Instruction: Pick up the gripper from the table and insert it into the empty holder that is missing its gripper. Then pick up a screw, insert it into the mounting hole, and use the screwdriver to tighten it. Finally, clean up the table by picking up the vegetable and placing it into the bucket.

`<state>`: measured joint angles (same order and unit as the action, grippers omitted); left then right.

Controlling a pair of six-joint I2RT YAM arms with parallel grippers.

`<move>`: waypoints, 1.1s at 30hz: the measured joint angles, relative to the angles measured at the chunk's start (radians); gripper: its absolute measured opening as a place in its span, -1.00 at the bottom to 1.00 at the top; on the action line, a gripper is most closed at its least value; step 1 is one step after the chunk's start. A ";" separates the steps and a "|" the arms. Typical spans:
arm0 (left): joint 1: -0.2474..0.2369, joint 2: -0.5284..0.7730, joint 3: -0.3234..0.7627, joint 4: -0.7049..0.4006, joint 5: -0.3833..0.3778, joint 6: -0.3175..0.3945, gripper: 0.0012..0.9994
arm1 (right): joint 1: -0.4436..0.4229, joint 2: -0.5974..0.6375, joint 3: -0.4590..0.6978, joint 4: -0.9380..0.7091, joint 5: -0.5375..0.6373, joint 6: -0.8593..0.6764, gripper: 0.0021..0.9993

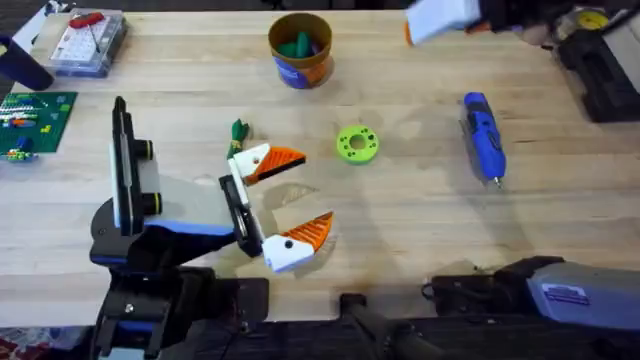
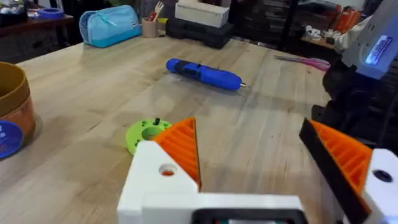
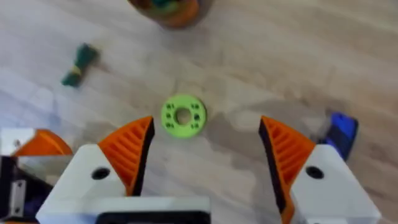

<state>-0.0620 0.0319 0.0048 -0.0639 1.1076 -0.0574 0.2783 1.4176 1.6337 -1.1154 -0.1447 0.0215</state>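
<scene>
Now the vegetable (image 1: 238, 130) lies on the table (image 1: 420, 220) left of the green disc (image 1: 357, 143), near the bucket (image 1: 300, 50). Probably light and soft, it suits a gentle middle pinch. Both grippers, left (image 2: 261, 162) and right (image 3: 208, 155), stand spread and empty.

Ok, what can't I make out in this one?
- Overhead, top edge: the white and orange right gripper is blurred and cut off by the edge, so it can't be seen clearly.
- Green disc: its holes are too small to tell whether any holds a screw.
- Bucket: something green lies inside, too small to name overhead. The right wrist view's edge cuts the bucket off.
</scene>
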 joint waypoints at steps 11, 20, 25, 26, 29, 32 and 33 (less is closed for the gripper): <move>0.000 0.000 0.000 0.000 0.000 0.000 0.98 | 0.000 -0.010 0.000 -0.199 0.138 0.000 1.00; 0.000 0.000 0.000 0.000 0.000 0.000 0.98 | 0.014 -0.009 -0.141 -0.124 0.152 0.012 0.99; 0.000 0.000 0.000 0.000 0.000 0.000 0.98 | 0.058 -0.002 -0.247 -0.030 0.152 0.016 0.99; 0.000 0.000 0.000 0.000 0.000 0.000 0.98 | 0.070 0.001 -0.262 -0.015 0.152 0.016 0.99; 0.000 0.000 0.000 0.000 0.000 0.000 0.98 | 0.110 0.017 -0.289 0.009 0.152 0.016 1.00; 0.000 0.000 0.000 0.000 0.000 0.000 0.98 | 0.155 0.045 -0.292 0.025 0.153 0.016 1.00; 0.000 0.000 0.000 0.000 0.000 0.000 0.98 | 0.169 0.056 -0.292 0.030 0.153 0.016 1.00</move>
<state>-0.0620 0.0319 0.0048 -0.0639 1.1076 -0.0574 0.4474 1.4739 1.3415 -1.0854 0.0086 0.0376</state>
